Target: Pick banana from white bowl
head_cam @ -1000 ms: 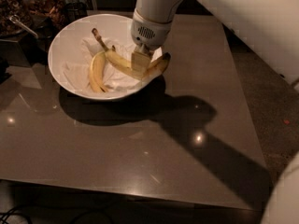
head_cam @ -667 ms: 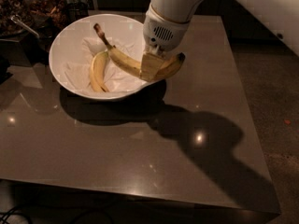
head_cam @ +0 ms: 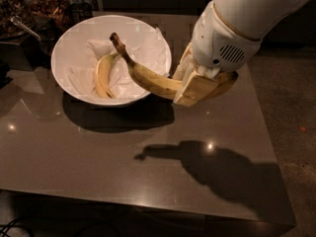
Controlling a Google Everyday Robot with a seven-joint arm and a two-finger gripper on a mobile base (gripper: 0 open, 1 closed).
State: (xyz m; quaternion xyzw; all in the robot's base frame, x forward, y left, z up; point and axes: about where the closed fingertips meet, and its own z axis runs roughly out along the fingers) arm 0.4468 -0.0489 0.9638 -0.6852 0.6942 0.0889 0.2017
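Note:
My gripper [head_cam: 195, 85] is shut on the banana [head_cam: 150, 78], a long curved yellow one with a dark brown stem. I hold it by its right half, in the air just past the right rim of the white bowl [head_cam: 69, 43]. Its stem end points up and left over the bowl; its dark tip sticks out to the right of my fingers [head_cam: 192, 90]. A shorter, paler banana [head_cam: 102, 75] with a greenish stem lies inside the bowl on white paper.
The bowl stands at the back left of a dark glossy table [head_cam: 123, 167]. Dark clutter and a container [head_cam: 29, 14] sit behind the bowl at the far left. The floor [head_cam: 291, 107] lies to the right of the table.
The gripper has lifted the banana up out of the bowl and carried it to the right. The shorter banana has stayed in the bowl.

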